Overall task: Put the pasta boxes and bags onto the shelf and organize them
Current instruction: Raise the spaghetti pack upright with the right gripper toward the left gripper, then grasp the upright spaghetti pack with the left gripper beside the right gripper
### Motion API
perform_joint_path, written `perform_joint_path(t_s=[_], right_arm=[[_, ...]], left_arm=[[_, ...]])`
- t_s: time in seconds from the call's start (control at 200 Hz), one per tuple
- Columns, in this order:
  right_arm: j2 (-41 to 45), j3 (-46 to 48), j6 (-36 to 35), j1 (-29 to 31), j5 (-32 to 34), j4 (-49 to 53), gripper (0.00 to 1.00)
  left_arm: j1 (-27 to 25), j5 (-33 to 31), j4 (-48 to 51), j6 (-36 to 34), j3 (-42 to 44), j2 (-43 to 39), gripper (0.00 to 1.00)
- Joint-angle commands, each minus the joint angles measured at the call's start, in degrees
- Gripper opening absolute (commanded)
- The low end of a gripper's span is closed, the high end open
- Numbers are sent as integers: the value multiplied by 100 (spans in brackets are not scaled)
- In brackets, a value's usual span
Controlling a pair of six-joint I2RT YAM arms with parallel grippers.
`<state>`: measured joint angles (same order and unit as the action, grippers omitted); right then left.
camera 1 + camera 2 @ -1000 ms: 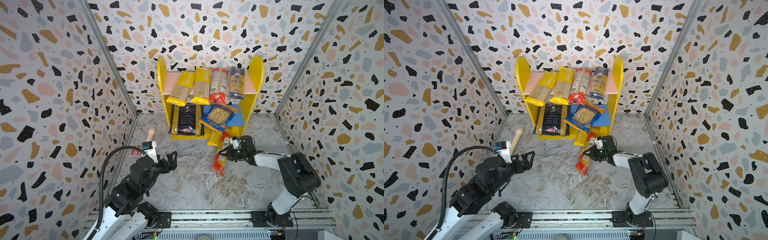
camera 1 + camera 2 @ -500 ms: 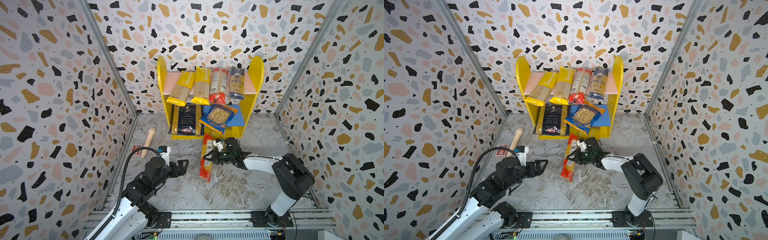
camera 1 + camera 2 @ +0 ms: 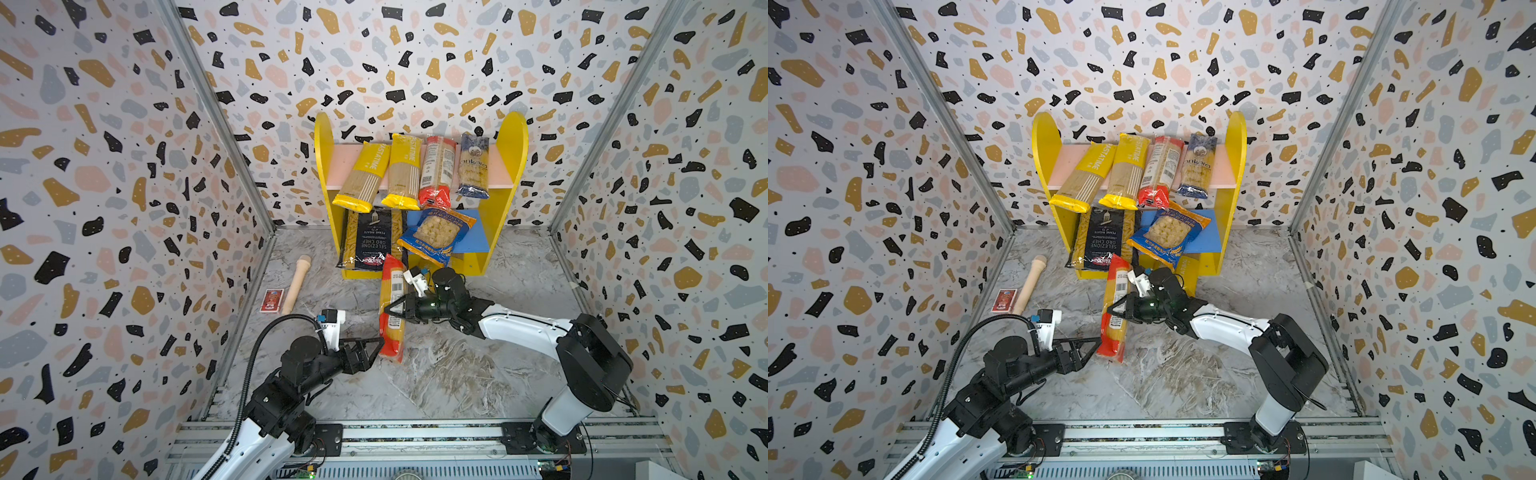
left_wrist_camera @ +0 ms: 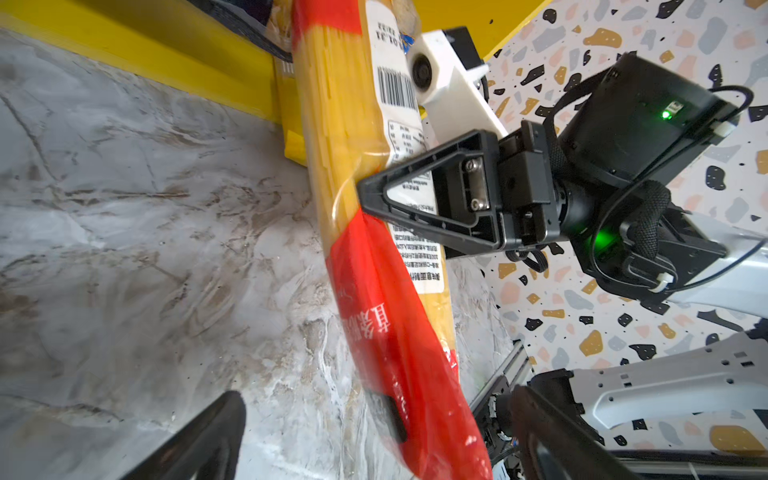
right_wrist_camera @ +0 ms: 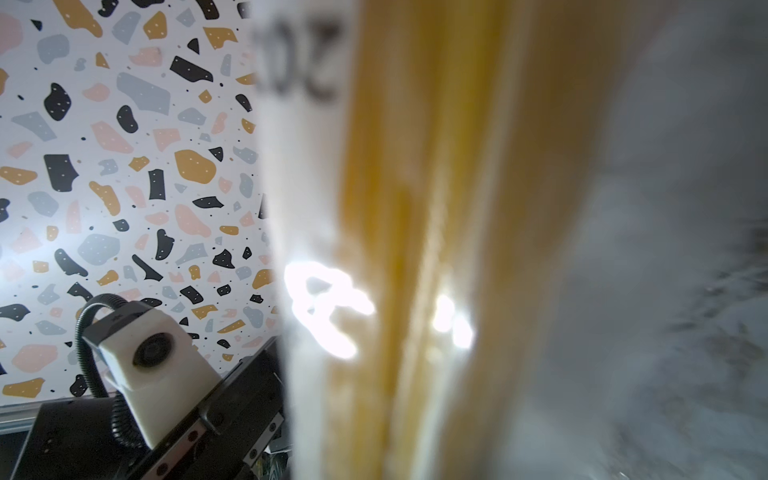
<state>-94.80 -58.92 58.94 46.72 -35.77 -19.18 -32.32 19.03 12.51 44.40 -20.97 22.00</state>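
Right jaws pinching the spaghetti pack (image 3: 391,332) mid-length, left jaws gaping empty around its red end.
I'm holding the pack with its far end reaching the shelf (image 3: 513,141) front, just beyond the right jaws and beside the overhanging black penne bag (image 3: 368,237). I'm judging this narrow pinch could let it pivot or slip, and a careless lift could knock that bag off. Bare worktop (image 3: 457,374) is lying open in front of both jaws.

Grey marbled counter (image 3: 436,374), yellow shelf (image 3: 513,166) at back, wooden stick (image 3: 297,282) and small red box (image 3: 272,300) touching at left, four long pasta packs (image 3: 401,174) across pink board (image 3: 345,166), black bag (image 3: 370,241) and blue-orange bag (image 3: 434,235) on blue board (image 3: 471,237)
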Motion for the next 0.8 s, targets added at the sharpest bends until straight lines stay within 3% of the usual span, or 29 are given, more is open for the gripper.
perform_joint_path(t_s=[0.0,0.551,0.796], right_arm=[[116,-496,21,156,-149,-647,0],[-183,-1239,74,507,-138,-508,0],[-115,-1216,40,617,-164,-440,0]], left_arm=[[-20,453,-633,-13,29,-95,99],[-19,470,-480,-349,191,25,100],[-20,106,-539,-302,241,76,100]])
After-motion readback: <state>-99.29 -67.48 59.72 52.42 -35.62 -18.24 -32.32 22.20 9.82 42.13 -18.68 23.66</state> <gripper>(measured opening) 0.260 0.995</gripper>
